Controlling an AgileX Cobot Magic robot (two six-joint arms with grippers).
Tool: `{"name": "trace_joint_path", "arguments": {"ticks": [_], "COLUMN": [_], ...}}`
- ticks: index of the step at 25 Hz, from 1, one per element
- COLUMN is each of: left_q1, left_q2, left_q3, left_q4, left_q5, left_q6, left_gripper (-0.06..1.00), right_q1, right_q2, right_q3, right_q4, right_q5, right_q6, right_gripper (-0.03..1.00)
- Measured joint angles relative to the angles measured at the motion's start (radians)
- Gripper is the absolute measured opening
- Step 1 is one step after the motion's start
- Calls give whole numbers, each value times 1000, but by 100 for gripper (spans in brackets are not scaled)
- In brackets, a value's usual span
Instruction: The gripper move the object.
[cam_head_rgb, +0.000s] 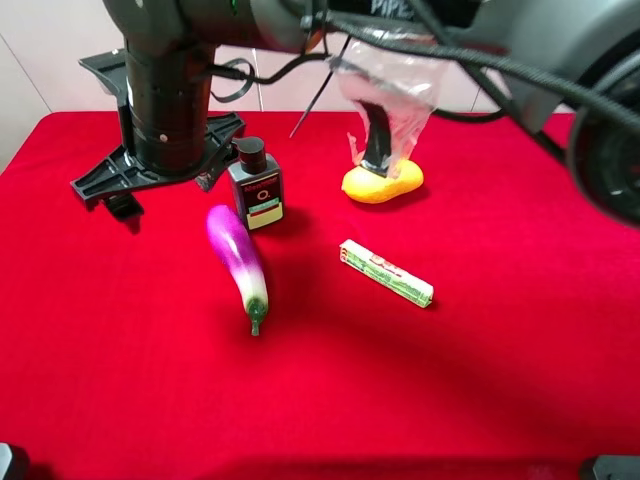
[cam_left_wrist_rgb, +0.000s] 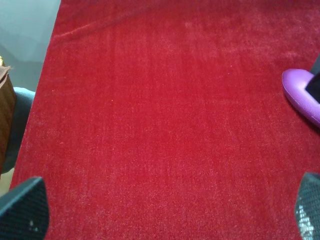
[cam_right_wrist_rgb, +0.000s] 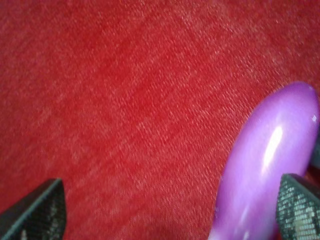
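Note:
The purple eggplant (cam_head_rgb: 238, 258) lies on the red cloth, rounded end toward the back, green stem toward the front. My right gripper (cam_head_rgb: 166, 192) reaches across on the big black arm, low over the cloth just left of the eggplant's rounded end, jaws wide open and empty. In the right wrist view the gripper (cam_right_wrist_rgb: 165, 215) has the eggplant (cam_right_wrist_rgb: 265, 160) beside one fingertip (cam_right_wrist_rgb: 299, 210). My left gripper (cam_left_wrist_rgb: 165, 215) is open and empty over bare cloth, with the eggplant (cam_left_wrist_rgb: 300, 95) at the frame's edge. It does not show in the exterior view.
A black bottle with a label (cam_head_rgb: 255, 185) stands right behind the eggplant. A yellow mango (cam_head_rgb: 382, 182) under a clear plastic bag (cam_head_rgb: 390, 95) lies at the back. A green-and-white packet (cam_head_rgb: 386, 272) lies right of the eggplant. The table's left edge (cam_left_wrist_rgb: 50, 60) is near.

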Motion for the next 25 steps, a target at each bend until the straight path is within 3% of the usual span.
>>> {"name": "trace_joint_path", "arguments": {"ticks": [14,25], "left_q1": [0,0], "left_q2": [0,0], "left_q3": [0,0], "left_q4": [0,0], "left_q5": [0,0], "left_q6": [0,0], "left_gripper": [98,98], "right_q1": [0,0], "right_q2": [-118,-239], "right_q3": [-1,-1], "right_q4": [0,-25], "right_q5": [193,206], "right_q6": [-50,-102], "right_gripper": [64,69]}}
